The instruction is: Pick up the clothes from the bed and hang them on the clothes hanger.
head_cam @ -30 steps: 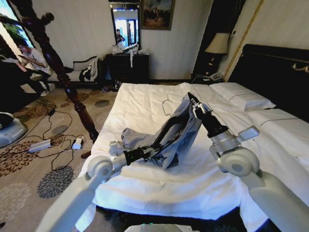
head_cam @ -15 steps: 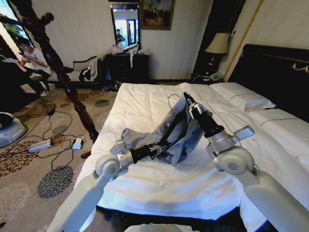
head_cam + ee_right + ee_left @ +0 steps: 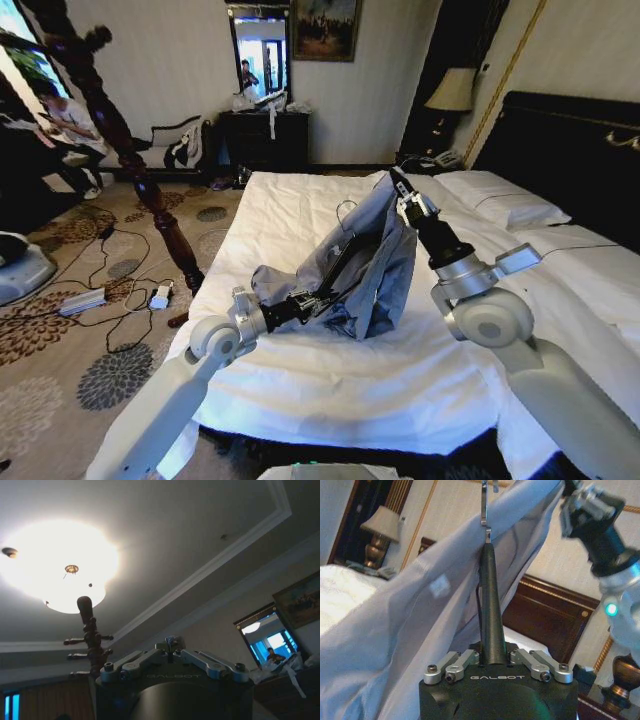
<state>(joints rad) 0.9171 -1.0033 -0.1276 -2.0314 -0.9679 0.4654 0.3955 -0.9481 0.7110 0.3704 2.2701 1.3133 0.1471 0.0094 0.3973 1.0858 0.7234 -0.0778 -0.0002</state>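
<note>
Only readable text I can spot is "GALBOT", printed in white on the black body of the left gripper (image 3: 491,630), nothing else legible.

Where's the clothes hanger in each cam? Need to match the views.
Head view: clothes hanger mid-frame, slanting up inside the clothes over the bed.
Left wrist view: centre, black arm rising from the left gripper, whose fingers are shut on it.
Right wrist view: faces the ceiling light.
Shared landmark: table lamp, also in the left wrist view.
</note>
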